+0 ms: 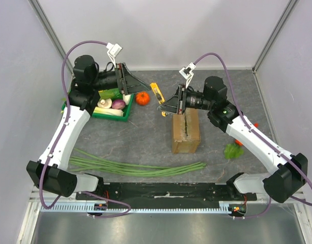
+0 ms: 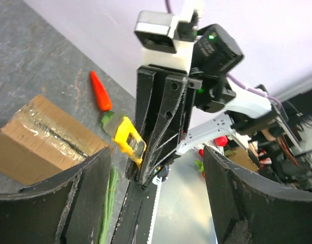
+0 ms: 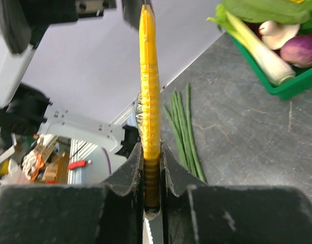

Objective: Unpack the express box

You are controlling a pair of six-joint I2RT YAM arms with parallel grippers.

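Black fingers (image 3: 126,175) of the right gripper (image 3: 151,152) fill the bottom of the right wrist view, pinched tight on a yellow utility knife (image 3: 149,76) seen edge-on, with its free end reaching away from the jaws. From above, that knife (image 1: 156,93) hangs over the grey table (image 1: 145,137), angled toward a small orange pumpkin (image 1: 142,98). The express box (image 1: 186,133) stands on the table near its middle, just on the near side of the right gripper, with its taped seam facing up; the knife is clear of it. The left gripper (image 2: 156,203) hovers by the green tray (image 1: 112,116) at the far left, jaws spread wide with nothing between them, looking across at the knife and the box (image 2: 38,147). The tray holds a leek, a mushroom, a purple onion and leafy greens. Long green beans (image 1: 140,168) lie across the near part of the table. A green leaf (image 1: 233,151) lies right of the box, under the right arm, beside a small orange-red carrot (image 2: 100,91).
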